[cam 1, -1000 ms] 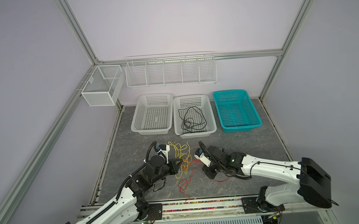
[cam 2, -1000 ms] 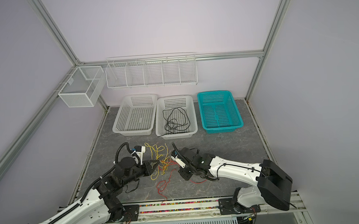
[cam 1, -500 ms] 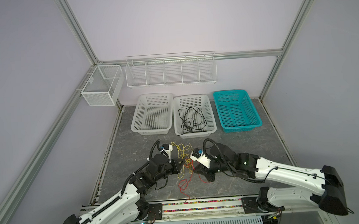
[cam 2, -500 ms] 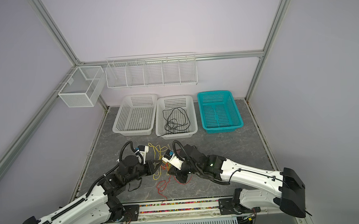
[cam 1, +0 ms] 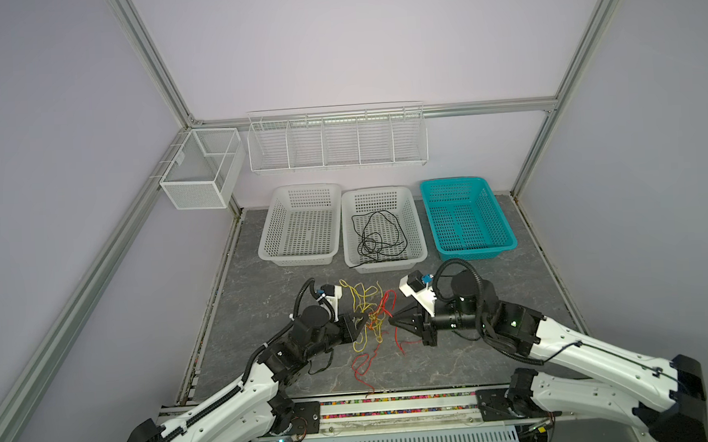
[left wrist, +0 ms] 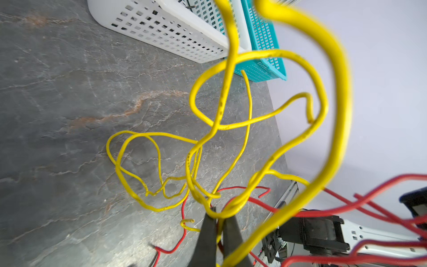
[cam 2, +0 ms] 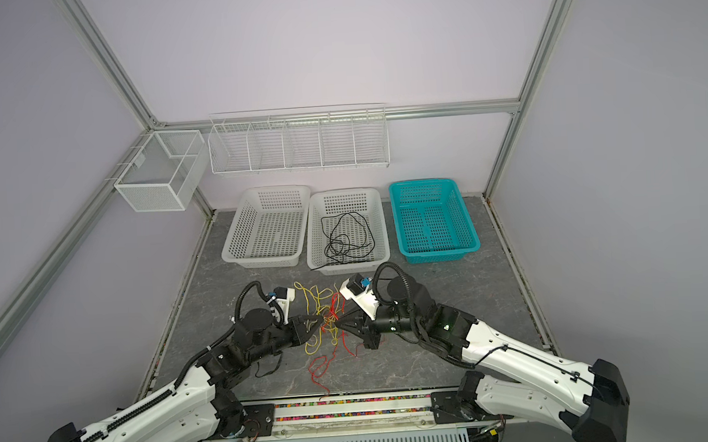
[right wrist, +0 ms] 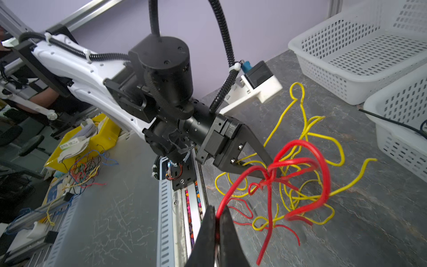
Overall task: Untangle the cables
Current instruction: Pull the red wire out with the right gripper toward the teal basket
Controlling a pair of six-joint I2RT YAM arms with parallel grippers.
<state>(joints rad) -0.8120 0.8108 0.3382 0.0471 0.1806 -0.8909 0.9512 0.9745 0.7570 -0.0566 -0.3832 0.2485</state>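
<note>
The cables are a tangle of a yellow cable and a red cable on the grey floor between the arms. A black cable lies coiled in the middle white basket. My left gripper is shut on a loop of the yellow cable. From the opposite side, my right gripper is shut on a strand of the red cable. The two tips nearly meet at the knot. The left gripper also shows in the right wrist view, among red loops.
Three baskets stand in a row at the back: a white one, the middle white one and a teal one. A wire rack and a mesh box hang on the walls. The arms' base rail runs along the front edge.
The right arm has changed pose and its gripper is still at the tangle's right side, facing the left gripper. The left arm has edged slightly forward. Both grippers stay shut.
</note>
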